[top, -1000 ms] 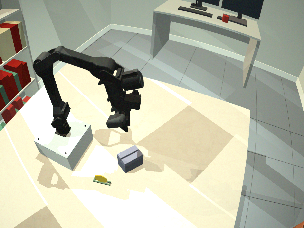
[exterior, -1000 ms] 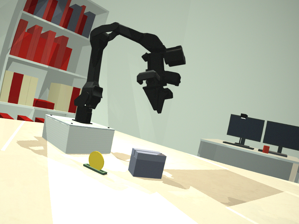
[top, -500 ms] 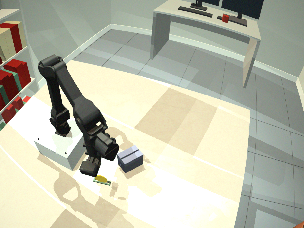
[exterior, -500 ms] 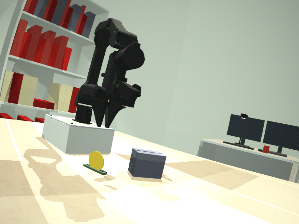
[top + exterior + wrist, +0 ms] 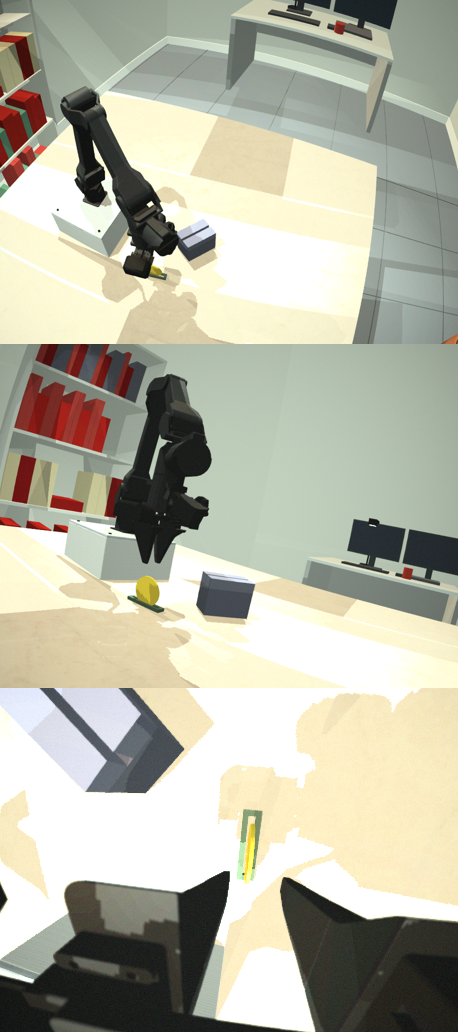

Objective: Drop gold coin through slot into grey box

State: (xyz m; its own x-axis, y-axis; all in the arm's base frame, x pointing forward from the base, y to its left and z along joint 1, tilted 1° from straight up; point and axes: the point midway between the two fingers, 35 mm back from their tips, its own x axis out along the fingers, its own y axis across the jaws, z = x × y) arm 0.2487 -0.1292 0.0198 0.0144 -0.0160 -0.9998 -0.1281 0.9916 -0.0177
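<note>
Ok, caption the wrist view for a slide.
Partly open gripper poised above the upright gold coin in its green holder.

Arm folded sharply: the upper link rises from the base to a high elbow, and the forearm descends steeply forward and down. Wrist bent so that the gripper [image 5: 154,560] points straight down, fingertips clear of the surface below. The two dark, tapered fingers stand partly closed, with a narrow gap visible between the tips in the wrist view. Nothing is held between them. No contact with any surface observed.
</note>
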